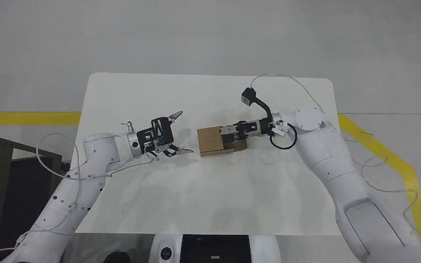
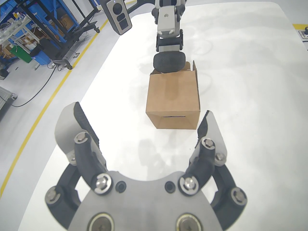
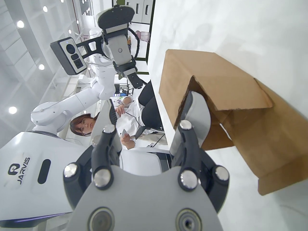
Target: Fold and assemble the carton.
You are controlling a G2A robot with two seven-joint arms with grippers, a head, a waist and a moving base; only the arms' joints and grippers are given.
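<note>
While the right jaws stand open at the carton's [image 1: 221,141] unfolded end, with one finger [image 3: 196,114] inside under a loose flap [image 3: 240,92] and the other above the top wall, nothing is clamped. The carton lies on its side in the middle of the bench [image 1: 197,204]. Its closed, slotted end faces the left jaws, which are spread wide and hover near it without touching. With that end unbraced, any push on the flaps would likely slide the light carton across the bench. A hard squeeze could crease the top wall — or tear the flap.
</note>
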